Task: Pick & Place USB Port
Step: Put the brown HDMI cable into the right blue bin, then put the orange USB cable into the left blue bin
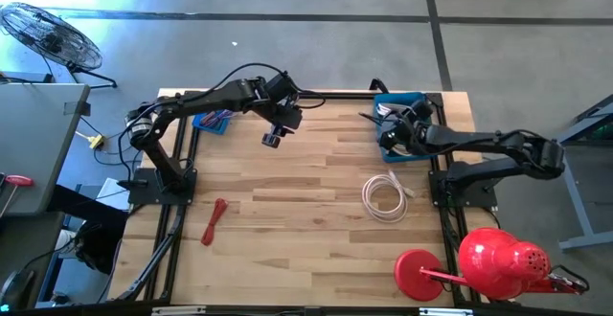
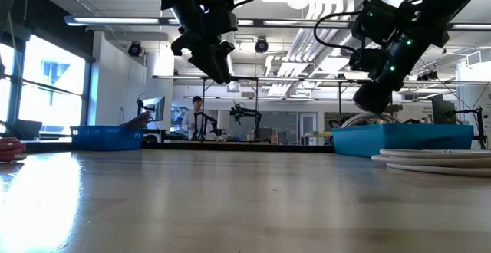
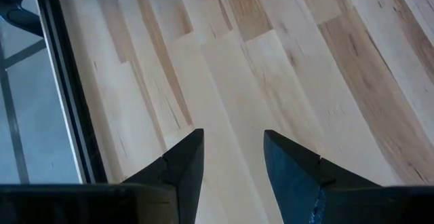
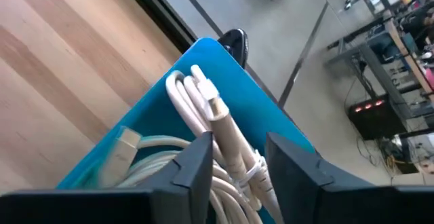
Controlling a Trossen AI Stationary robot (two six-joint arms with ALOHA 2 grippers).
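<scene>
Right wrist view is where the worry starts: the right pincer (image 4: 237, 163) hangs over the blue bin (image 4: 271, 108) with its two fingers parted, and a bundled white cable (image 4: 217, 125) with its plug end runs right between them. I can't tell if the fingers are actually pressing on it or just sitting either side, so it could be half let go.

My guess at what goes wrong: if the arm lifts away now, a loop of that bundle could snag on a finger and get dragged back out of the bin, or tip over the bin wall onto the table (image 1: 316, 172). There's more white cable in the bin under it, so things could tangle and come up together.

In the high view that bin sits at the far right corner of the table, with the right pincer over it. Another white cable coil (image 1: 385, 199) lies loose on the table near the right arm's base, plus a red cable (image 1: 214, 222) nearer the left side; both are waiting, I'd say.

The left pincer (image 3: 234, 159) hovers over bare wood near the second blue bin (image 1: 213, 120), fingers moderately apart, holding nothing.
</scene>
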